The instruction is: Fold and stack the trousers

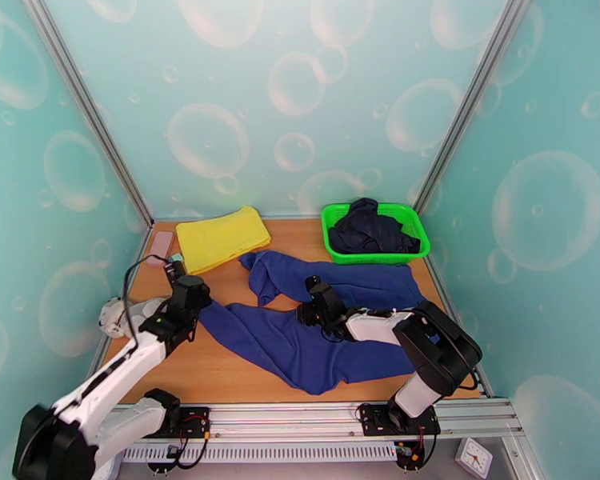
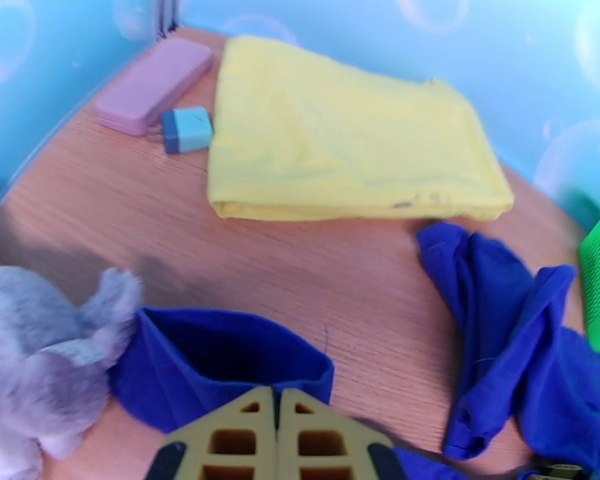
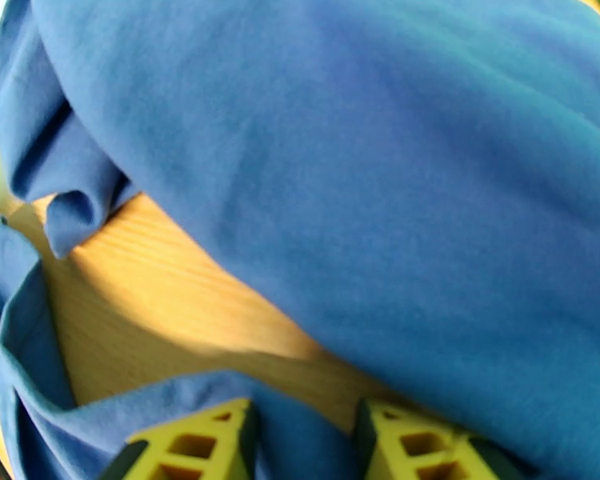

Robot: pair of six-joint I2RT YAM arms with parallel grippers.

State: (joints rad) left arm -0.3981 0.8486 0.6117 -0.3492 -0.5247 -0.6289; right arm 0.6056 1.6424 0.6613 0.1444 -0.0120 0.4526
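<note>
The royal-blue trousers lie spread across the middle of the table, one leg running left and the other curling toward the back. My left gripper sits at the left leg's end. In the left wrist view its fingertips are pressed together on the raised hem. My right gripper rests low between the two legs. In the right wrist view the trousers loom close, and the yellow fingers stand apart with a fold of blue cloth lying between them.
A folded yellow cloth lies at the back left, with a pink case and a small blue block beside it. A green basket at the back right holds a dark garment. A grey plush toy sits left of my left gripper.
</note>
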